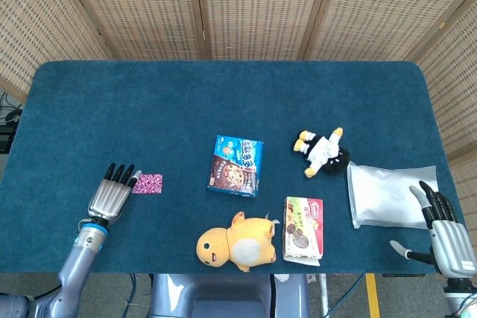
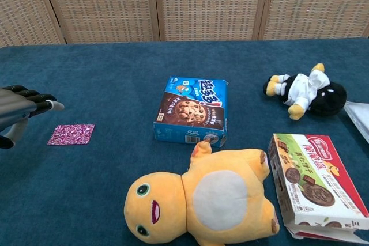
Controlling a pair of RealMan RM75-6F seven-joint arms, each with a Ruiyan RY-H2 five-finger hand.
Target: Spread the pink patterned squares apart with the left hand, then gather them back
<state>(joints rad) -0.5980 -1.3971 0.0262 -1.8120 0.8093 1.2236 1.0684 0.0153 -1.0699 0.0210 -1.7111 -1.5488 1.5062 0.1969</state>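
The worktop (image 1: 149, 102) is covered with a dark teal blue cloth. The pink patterned squares (image 1: 147, 183) are magenta with a fine pale pattern. The cookie box (image 1: 235, 165) is bright blue on top and brown below. The soft dinosaur toy (image 1: 237, 243) is yellow-orange with a pale belly. The small plush (image 1: 325, 151) is black, white and yellow. The left hand (image 1: 112, 195) is grey metal with black fingers (image 1: 119, 173). The bag (image 1: 386, 196) is white.
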